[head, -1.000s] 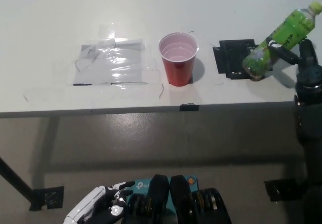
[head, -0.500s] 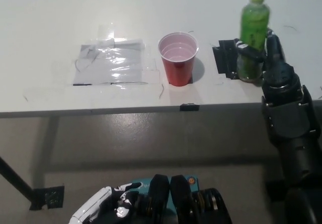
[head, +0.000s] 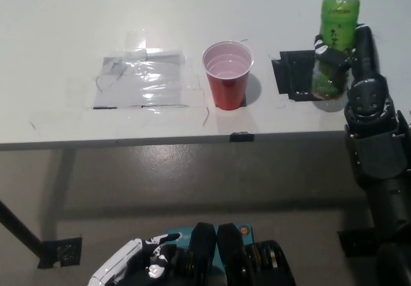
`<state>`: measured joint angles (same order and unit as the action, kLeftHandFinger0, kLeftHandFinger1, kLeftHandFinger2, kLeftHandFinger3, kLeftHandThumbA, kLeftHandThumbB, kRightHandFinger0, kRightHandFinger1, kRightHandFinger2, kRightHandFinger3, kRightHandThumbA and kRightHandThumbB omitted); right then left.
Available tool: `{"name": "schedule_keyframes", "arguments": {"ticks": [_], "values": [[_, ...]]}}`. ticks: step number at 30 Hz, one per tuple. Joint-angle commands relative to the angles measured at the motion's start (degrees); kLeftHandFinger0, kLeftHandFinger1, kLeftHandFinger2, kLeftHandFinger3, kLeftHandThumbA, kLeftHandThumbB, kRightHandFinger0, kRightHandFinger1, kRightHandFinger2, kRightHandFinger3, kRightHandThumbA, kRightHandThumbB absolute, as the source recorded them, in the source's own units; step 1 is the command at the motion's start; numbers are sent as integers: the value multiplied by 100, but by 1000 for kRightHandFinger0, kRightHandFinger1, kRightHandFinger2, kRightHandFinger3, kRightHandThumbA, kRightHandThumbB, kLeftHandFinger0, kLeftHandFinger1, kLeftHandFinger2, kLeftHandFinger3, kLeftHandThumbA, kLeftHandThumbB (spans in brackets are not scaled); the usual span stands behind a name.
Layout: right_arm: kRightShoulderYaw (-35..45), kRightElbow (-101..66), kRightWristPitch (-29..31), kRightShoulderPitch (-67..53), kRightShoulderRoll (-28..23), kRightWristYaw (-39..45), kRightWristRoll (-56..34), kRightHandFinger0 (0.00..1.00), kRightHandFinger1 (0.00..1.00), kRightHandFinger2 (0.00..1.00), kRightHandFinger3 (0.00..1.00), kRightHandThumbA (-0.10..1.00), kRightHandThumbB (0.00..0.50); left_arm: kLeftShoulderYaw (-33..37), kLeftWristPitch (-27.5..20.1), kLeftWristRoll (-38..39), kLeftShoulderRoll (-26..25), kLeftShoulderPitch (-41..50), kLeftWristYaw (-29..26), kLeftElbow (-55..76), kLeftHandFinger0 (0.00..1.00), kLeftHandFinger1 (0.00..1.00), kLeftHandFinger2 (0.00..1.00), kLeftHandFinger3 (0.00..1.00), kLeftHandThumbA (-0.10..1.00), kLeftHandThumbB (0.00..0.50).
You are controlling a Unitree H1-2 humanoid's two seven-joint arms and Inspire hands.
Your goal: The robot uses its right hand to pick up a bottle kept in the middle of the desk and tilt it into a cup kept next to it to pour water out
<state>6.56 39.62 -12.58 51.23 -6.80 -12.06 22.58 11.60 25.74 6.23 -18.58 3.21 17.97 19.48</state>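
- Head view: black right hand [head: 350, 58] is wrapped around the lower half of the green bottle [head: 336, 42], fingers closed on it from the robot's right side. Grip sits low, which leaves the neck and cap free for the tilt.
- Bottle is upright, cap on top, over the black tape patch [head: 297, 74] right of centre on the desk [head: 64, 16]. Can't tell whether its base is touching the desk or just above it.
- Red cup [head: 227, 74] stands upright and open, just left of the tape patch, apart from the bottle. Inside looks pale; can't tell whether it holds any water.
- My read: grasp is done, pour not started. Bottle needs to travel left and tip its mouth toward the cup.
- Cap appears to be on, so whether anything can come out is unclear.
- Room: bare desk between bottle and cup, nothing in the path. Clear plastic sheet [head: 144, 77] lies flat left of the cup, well apart from the bottle.
- Edges: cup and bottle both sit near the desk's front edge; the forearm crosses that edge to reach in. A tilt left should keep the elbow clear of the cup.
- White left hand [head: 131, 267] rests low at lower left, below the desk, holding nothing; fingers look loosely curled.
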Motion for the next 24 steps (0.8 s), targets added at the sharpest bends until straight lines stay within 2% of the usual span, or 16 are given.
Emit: {"name": "schedule_keyframes", "arguments": {"ticks": [1, 5, 9, 10, 12, 13, 16, 21, 24], "values": [[-60, -208, 732, 223, -106, -565, -102, 0, 0, 0, 179, -100, 0, -10, -56, 17, -80, -17, 122, 105, 819, 951, 947, 1000, 1000, 486], [-78, -212, 800, 157, -113, -609, -126, 0, 0, 0, 154, -100, 0, 0, -15, 0, -100, -14, 124, 130, 826, 955, 951, 1000, 1000, 493], [-458, -420, 835, 69, -210, -435, 116, 0, 0, 0, 217, -100, 0, -3, -28, 10, -104, -10, 134, 131, 824, 954, 955, 1000, 1000, 495], [-529, -458, 781, 62, -218, -424, 151, 0, 0, 0, 228, -100, 13, -2, -37, 21, -107, -11, 147, 127, 823, 953, 955, 1000, 1000, 489], [-890, -535, 766, 47, -286, -385, 408, 0, 0, 0, 268, -100, 4, -15, -34, 13, -141, -28, 157, 110, 821, 951, 953, 1000, 1000, 500], [-1019, -600, 794, 25, -322, -345, 463, 0, 0, 0, 248, -100, 1, -17, -24, 24, -142, -26, 163, 114, 822, 952, 953, 1000, 1000, 500], [-1403, -903, 699, -25, -360, -221, 593, 0, 0, 0, 211, -100, 40, -12, -32, 6, -132, -23, 148, 122, 819, 950, 951, 1000, 1000, 491], [-1726, -1133, 592, -67, -336, -103, 613, 0, 0, 0, 203, -100, 24, -4, -16, 12, -151, -40, 169, 128, 812, 947, 944, 1000, 1000, 483], [-1959, -1152, 613, -91, -337, -47, 725, 0, 0, 16, 243, -100, 0, 6, -23, -7, -162, -52, 170, 114, 824, 956, 955, 1000, 1000, 498]]}}
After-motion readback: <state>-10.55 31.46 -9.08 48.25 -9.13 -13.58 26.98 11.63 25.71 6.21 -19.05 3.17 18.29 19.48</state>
